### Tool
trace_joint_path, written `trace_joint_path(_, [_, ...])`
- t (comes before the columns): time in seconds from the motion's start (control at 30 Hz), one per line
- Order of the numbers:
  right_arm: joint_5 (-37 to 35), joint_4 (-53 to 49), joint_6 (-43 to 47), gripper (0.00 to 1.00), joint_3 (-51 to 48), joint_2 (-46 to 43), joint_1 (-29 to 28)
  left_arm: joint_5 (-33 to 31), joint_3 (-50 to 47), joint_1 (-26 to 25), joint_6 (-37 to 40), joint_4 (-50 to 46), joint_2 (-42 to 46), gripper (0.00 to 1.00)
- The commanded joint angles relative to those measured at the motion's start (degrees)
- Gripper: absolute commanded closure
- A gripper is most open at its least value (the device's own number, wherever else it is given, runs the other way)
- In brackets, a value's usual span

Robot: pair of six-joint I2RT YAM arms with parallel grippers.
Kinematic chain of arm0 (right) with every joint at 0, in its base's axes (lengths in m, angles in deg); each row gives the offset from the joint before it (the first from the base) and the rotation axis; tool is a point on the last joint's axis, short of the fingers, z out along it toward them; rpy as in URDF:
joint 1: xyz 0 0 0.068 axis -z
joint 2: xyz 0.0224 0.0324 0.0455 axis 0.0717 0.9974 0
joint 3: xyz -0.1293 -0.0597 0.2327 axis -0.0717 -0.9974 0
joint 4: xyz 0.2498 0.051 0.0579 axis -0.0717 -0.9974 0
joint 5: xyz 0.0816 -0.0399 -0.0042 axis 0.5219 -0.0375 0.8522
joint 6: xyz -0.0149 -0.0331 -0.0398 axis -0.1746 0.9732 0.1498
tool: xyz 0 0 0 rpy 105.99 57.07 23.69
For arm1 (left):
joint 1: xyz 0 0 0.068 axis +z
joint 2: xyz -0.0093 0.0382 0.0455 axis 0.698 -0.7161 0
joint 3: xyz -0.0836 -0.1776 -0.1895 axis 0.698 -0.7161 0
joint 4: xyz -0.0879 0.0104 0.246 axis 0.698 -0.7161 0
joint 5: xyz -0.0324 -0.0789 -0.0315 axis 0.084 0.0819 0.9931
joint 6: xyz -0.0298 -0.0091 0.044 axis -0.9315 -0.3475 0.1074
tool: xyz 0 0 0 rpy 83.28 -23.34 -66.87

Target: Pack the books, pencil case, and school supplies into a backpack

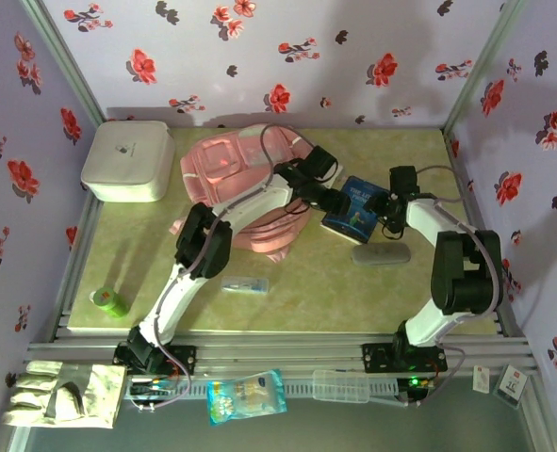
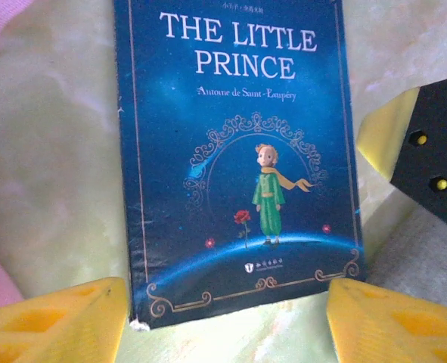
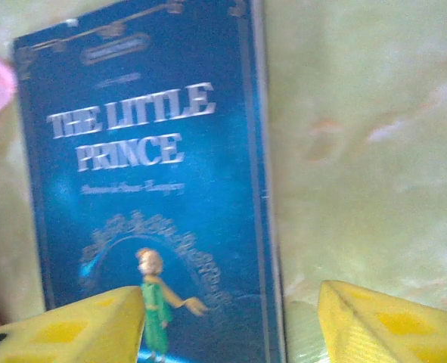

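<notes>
Flowered lilac walls box in the pale green table (image 1: 335, 301). The blue book (image 1: 353, 209) lies flat on it, near the right side of the pink backpack (image 1: 240, 179), with the grey pencil case (image 1: 380, 254) just on its near side. The book looks thin and light, a glossy paperback (likely to slide on the table and to bend if pinched at one corner). I'd judge the best hold is across a long edge, with one finger worked under the cover. Both arms reach in over it from opposite sides, wrists tipped down. The left fingers (image 2: 57, 325) stand spread, one by each lower corner of the cover, gripping nothing. The right fingers (image 3: 389, 325) are spread too, one above the cover and one over bare table, straddling the book's long edge.
</notes>
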Motion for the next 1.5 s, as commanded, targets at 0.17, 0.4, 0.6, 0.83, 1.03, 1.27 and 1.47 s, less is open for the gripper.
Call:
trace_joint_path(0.17, [1.3, -2.1, 0.3, 0.45, 0.9, 4.4, 0.5, -5.7, 5.7, -0.9, 2.5, -2.7, -6.1, 0.37])
trace_joint_path(0.4, [2.0, -2.8, 1.1, 0.50, 1.6, 5.6, 0.5, -6.0, 7.7, -1.7, 3.7, -5.6, -9.4, 0.40])
trace_joint_path(0.6, [2.9, -2.9, 1.3, 0.52, 1.8, 6.3, 0.5, -7.0, 7.5, -2.3, 4.4, -7.5, -10.9, 0.44])
trace_joint_path(0.83, [4.9, -5.9, 2.5, 0.53, 4.8, 8.3, -0.2, -9.6, 7.2, -3.1, 6.0, -10.9, -12.8, 0.48])
trace_joint_path(1.03, [7.3, -7.4, 3.0, 0.55, 7.1, 8.5, -0.9, -10.2, 6.5, -3.2, 6.0, -13.8, -14.6, 0.50])
trace_joint_path(1.27, [7.8, -8.8, 3.0, 0.56, 8.8, 5.3, -1.5, -10.3, 6.3, -3.2, 6.7, -14.8, -15.2, 0.52])
trace_joint_path(1.47, [8.7, -8.6, 2.3, 0.58, 8.9, 3.5, -1.4, -10.3, 6.2, -3.3, 7.1, -15.1, -15.3, 0.54])
